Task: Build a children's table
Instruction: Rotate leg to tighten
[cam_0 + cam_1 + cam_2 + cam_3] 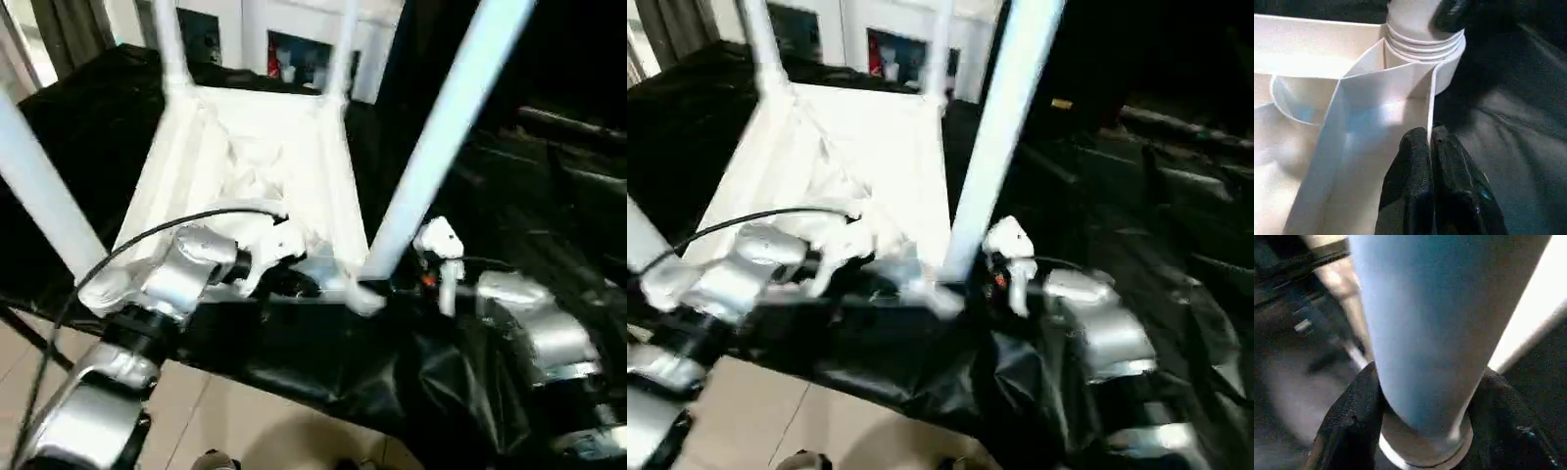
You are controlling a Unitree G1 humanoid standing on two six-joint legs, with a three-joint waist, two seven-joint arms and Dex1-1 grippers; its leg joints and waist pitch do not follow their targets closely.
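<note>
The children's table lies upside down on black cloth, its white ribbed tabletop [245, 147] facing up. Legs stand in its corner sockets: near right leg [441, 127], near left leg [39, 196], far left leg [168, 44] and a far right one [343, 49]. My left gripper [1430, 142] is shut on the thin near rim of the tabletop, just beside the near right socket [1425, 49]. My right gripper [1425, 401] is closed around the base of the near right leg [1425, 323], one black finger [1352, 416] pressed on each side.
Black cloth [88, 117] covers the work surface and is heaped up on the right [549, 196]. A white glass-door cabinet [284, 49] stands behind. Tiled floor [196, 411] lies below the near edge. A black cable [147, 235] arches over my left forearm.
</note>
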